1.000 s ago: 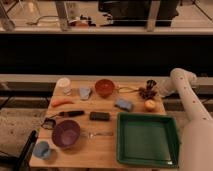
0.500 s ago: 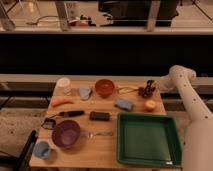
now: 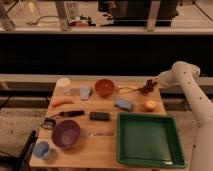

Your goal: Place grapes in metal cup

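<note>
So, wooden table (image 3: 102, 151), scanning from my left. Front left corner: blue cup (image 3: 41, 149), upright. Just beside it on the right, purple bowl (image 3: 66, 133). Behind those, a black-handled tool (image 3: 67, 114) lying flat, then a carrot (image 3: 62, 101), and at the rear edge a white cup (image 3: 63, 83). Next over, a small grey-blue thing (image 3: 85, 92); I cannot make out what it is.

Rear centre: orange bowl (image 3: 104, 87), upright. In front of it a black block (image 3: 99, 116), and nearer the front a fork (image 3: 101, 134) lying between the purple bowl and the tray. Right of centre: blue sponge (image 3: 123, 104). Front right: green tray (image 3: 149, 139), taking up that whole part of the table. Behind the tray, an orange fruit (image 3: 150, 105).

The grapes (image 3: 145, 88) are at the rear right, behind the fruit and apart from it, with a separate thin utensil lying to their left, toward the orange bowl. The gripper (image 3: 153, 84) is right at the grapes, on their right side, by the table's rear right edge. Whether it is spread or clamped on the bunch I cannot tell, nor whether the grapes rest on the wood or hang just clear of it. The arm (image 3: 186, 80) reaches in from the right and bends down along the right edge.
</note>
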You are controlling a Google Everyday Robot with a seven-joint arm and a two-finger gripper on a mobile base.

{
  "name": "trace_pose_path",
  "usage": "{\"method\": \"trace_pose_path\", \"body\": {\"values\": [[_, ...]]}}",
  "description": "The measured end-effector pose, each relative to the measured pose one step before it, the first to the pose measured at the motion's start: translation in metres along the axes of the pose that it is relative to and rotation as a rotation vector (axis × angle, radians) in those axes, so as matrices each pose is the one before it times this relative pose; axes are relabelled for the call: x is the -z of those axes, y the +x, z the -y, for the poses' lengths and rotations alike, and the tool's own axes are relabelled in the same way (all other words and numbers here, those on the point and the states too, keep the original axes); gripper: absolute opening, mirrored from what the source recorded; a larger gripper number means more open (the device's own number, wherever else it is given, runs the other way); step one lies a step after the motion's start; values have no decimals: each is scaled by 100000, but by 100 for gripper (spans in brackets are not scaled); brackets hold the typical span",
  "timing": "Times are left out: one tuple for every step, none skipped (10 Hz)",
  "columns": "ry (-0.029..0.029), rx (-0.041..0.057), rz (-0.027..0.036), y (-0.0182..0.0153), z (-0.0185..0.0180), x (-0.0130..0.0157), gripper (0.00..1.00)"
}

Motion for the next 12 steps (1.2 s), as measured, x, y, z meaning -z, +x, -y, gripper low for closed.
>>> {"method": "trace_pose_path", "body": {"values": [[1449, 836, -445, -84, 531, 467, 0], [1951, 1272, -449, -185, 749, 525, 0], [1674, 1248, -316, -196, 716, 372, 0], [1608, 1117, -212, -192, 697, 232, 0], [1043, 640, -80, -118, 456, 82, 0], [2063, 898, -237, -131, 871, 78, 0], [1269, 347, -375, 52, 485, 91, 0], [1252, 214, -454, 100, 449, 80, 0], [1637, 177, -682, 182, 587, 153, 0], [1837, 112, -1029, 325, 582, 183, 0], [1592, -63, -991, 385, 535, 303, 0], [1434, -110, -1241, 470, 485, 312, 0]]}}
